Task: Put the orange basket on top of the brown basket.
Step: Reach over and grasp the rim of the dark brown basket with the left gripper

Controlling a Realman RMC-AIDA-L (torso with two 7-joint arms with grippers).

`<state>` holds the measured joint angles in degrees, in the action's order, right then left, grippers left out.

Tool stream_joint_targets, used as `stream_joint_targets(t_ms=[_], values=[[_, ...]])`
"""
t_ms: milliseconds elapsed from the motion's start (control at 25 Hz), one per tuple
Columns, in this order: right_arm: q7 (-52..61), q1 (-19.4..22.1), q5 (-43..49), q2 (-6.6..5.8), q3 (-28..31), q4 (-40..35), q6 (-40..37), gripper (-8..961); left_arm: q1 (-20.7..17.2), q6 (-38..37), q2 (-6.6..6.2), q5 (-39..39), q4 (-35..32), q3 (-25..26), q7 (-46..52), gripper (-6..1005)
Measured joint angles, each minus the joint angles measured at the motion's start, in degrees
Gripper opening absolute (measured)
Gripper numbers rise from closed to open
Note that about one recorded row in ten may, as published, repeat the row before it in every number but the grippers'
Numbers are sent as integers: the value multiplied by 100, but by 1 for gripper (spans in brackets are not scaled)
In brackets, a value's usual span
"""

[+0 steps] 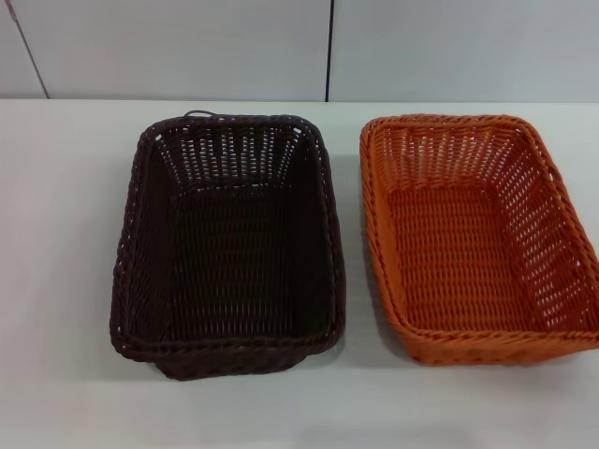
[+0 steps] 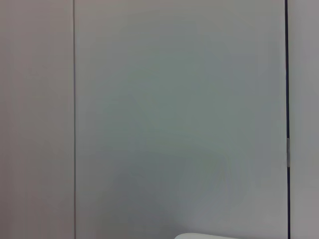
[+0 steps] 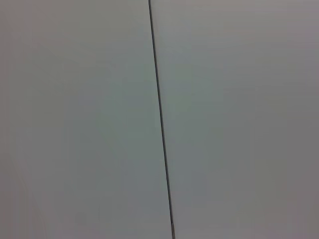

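The brown basket (image 1: 229, 243) stands upright on the white table, left of centre in the head view. The orange basket (image 1: 477, 238) stands upright to its right, a small gap apart, its right side running off the frame edge. Both are empty. Neither gripper shows in any view. Both wrist views show only a pale panelled wall.
The white table (image 1: 65, 281) has bare surface to the left of the brown basket and in front of both baskets. A pale wall with vertical seams (image 1: 328, 47) rises behind the table's far edge.
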<state>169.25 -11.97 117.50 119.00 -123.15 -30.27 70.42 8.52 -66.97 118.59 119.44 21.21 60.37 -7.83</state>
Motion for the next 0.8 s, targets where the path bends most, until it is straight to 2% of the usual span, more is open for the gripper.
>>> stream_joint_targets(t_ms=[320, 480, 520, 560, 600, 720, 760, 800], values=[[2, -59, -13, 0, 12, 8, -57, 676, 62, 0, -3, 0, -13, 8, 1, 784], [3, -100, -60, 0, 12, 17, -66, 676, 71, 125, -48, 38, 90, -74, 5, 784], [3, -110, -61, 0, 11, 20, -67, 676, 75, 359, -152, 57, 366, -121, -14, 784], [3, -126, -61, 0, 11, 25, -67, 676, 75, 359, -152, 57, 366, -121, -14, 784], [3, -149, -63, -3, 11, 37, -72, 676, 78, 425, -204, 63, 475, -116, -28, 784], [3, -169, -66, -4, 14, 49, -90, 676, 78, 425, -204, 63, 475, -116, -28, 784], [3, -178, -68, -4, 16, 52, -106, 676, 61, 629, -362, 117, 818, -94, -52, 783], [3, -206, -90, -5, 18, 64, -125, 677, 61, 629, -362, 117, 818, -94, -52, 783]])
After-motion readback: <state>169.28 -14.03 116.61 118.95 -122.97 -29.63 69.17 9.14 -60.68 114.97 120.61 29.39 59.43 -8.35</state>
